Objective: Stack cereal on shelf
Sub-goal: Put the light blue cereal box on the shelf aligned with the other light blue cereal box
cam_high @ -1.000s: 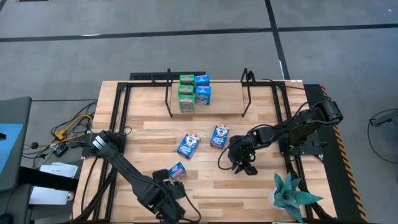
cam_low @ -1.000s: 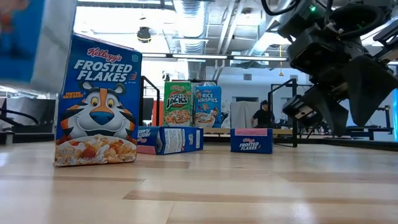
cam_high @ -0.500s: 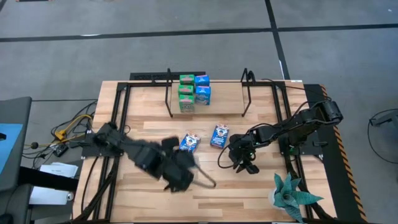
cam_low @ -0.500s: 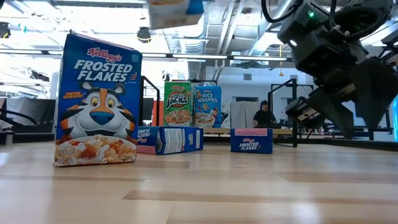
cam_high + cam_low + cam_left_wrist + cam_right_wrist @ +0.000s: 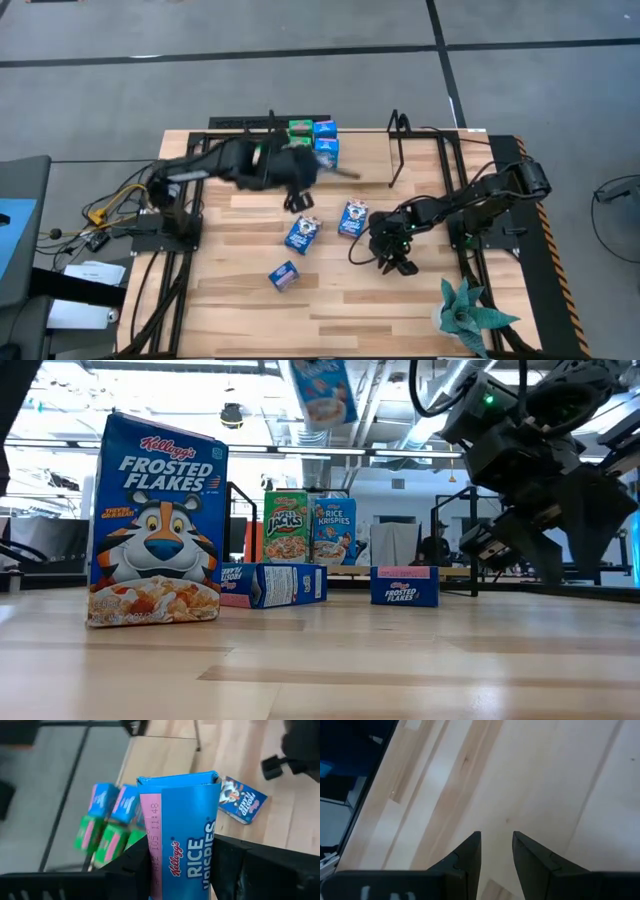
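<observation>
My left gripper (image 5: 182, 857) is shut on a light blue Rice Krispies cereal box (image 5: 180, 820), high over the table in front of the shelf (image 5: 350, 170); in the low view the box (image 5: 325, 390) hangs near the top. The shelf, a wooden board between black wire uprights, carries a stack of green and blue boxes (image 5: 313, 140). Three dark blue boxes are on the table: two lie flat (image 5: 303, 232) (image 5: 353, 218) and one stands upright (image 5: 155, 520). My right gripper (image 5: 496, 840) hovers low over bare wood at the right, narrowly open with nothing between its fingers. My left gripper pinches the light blue box between its two fingers, which sit on its two long sides (image 5: 150, 870), toward the near end. The fingers lie along the box, whose far end (image 5: 177, 780) sticks out past the fingertips. The box is lifted clear of the table.
A green paper plant (image 5: 470, 315) stands at the near right corner. Black frame rails (image 5: 195, 170) run along the table's left and right sides. Cables (image 5: 110, 205) lie off the left edge. Bare wood lies along the near edge.
My left gripper has swung from the table's near left edge up and toward the far edge, to just in front of the shelf, turning as it went. The light blue box has gone with it, clear of the table.
</observation>
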